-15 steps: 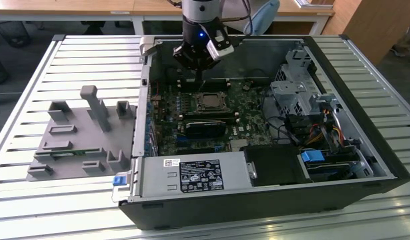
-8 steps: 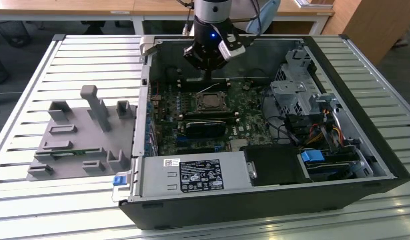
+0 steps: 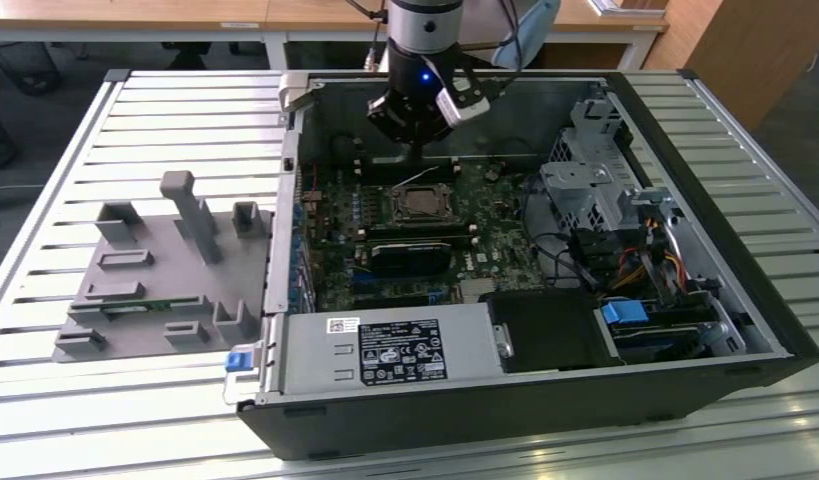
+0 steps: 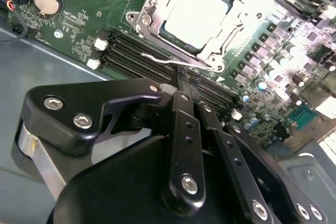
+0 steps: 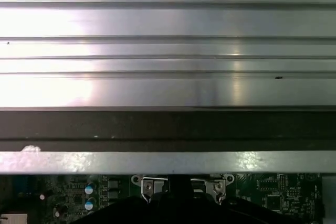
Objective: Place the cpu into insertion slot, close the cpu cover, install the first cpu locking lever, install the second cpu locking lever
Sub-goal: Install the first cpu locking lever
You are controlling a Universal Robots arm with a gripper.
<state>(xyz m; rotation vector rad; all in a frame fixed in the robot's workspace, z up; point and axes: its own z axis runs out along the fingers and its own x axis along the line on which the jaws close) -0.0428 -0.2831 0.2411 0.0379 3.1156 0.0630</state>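
1. Closest to the lens in the second wrist view is the gripper [image 4: 182, 80], whose black linkage hides part of the long black memory slots [image 4: 131, 56] behind it.
2. Its fingers [image 4: 185, 129] are drawn together with no gap showing at the tips. The tips meet one thin wire locking lever [image 4: 157, 59]; whether the wire is pinched or only touched, I cannot tell.
3. One cpu [image 4: 197, 14] lies flat in the insertion slot [image 4: 212, 60], just beyond the fingertips. One cpu cover [image 4: 148, 17] lies closed around it, and the chip's silvery top shows through the square opening.
4. Near the socket are one coin cell [image 4: 46, 1] and several white latches [image 4: 100, 43] at the ends of the memory slots.
5. In the exterior view the arm reaches down into the open computer case [image 3: 516, 415]. The gripper hangs at the socket's far edge and blocks the board behind it.
6. At the near side of the case sits one power supply [image 3: 382, 350]. There is one blue tab [image 3: 242, 360] at its corner and one blue latch [image 3: 627, 312] towards the exterior view's right.
7. One grey fixture [image 3: 169, 270] stands on the slatted table [image 3: 62, 200], at the exterior view's left of the case.
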